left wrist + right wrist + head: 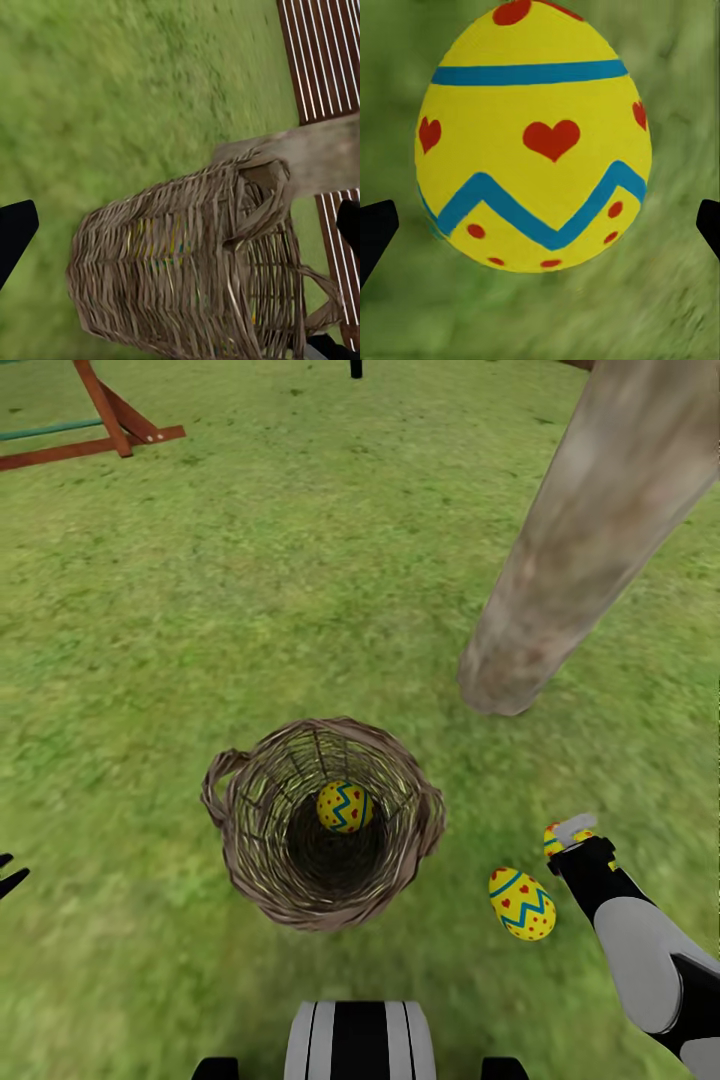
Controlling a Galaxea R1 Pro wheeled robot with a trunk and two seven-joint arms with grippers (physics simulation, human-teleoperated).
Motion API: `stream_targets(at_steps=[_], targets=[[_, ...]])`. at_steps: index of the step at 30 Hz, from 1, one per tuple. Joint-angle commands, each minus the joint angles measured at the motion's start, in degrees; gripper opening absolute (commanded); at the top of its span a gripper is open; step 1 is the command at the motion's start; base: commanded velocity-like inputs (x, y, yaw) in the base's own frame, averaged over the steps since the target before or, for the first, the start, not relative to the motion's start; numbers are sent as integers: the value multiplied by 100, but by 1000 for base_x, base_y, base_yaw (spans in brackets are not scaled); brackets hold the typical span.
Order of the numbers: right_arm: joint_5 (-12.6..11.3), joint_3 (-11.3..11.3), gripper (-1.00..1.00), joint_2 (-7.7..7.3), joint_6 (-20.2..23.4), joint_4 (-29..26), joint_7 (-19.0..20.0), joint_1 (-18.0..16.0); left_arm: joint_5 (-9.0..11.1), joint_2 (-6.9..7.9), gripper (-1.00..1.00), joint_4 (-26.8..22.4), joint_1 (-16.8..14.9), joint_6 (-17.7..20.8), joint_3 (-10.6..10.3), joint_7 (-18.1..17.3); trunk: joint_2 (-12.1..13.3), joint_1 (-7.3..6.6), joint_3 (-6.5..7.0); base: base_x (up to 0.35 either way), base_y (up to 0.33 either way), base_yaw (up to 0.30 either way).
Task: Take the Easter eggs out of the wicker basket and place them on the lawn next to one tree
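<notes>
the right claw (568,838) stood released, its fingers wide of an egg (534,135) lying between them on the lawn (300,560), small end away. a second egg (522,904) lay lengthwise beside the basket (420,830), a third (344,806) inside. left claw's state: cannot tell.

Head view steeply down on wicker basket (325,825), left wrist side-on beside it, right wrist close over an egg (534,135).
</notes>
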Motion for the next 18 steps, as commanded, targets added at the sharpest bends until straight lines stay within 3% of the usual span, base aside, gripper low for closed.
stream_targets(at_steps=[1,14,18], targets=[[24,-26,100,5,5,0,-1,-4,-15,0,100,1,-3,61,4,-31,40,-23,16,0,0,0],[42,-10,100,18,-4,-15,17,-4,-15,0,100,10,-3,61,4,-31,562,-309,249,0,0,0],[48,-8,100,18,-4,-40,232,-4,-15,0,100,10,-3,61,4,-31,722,-397,321,0,0,0]])
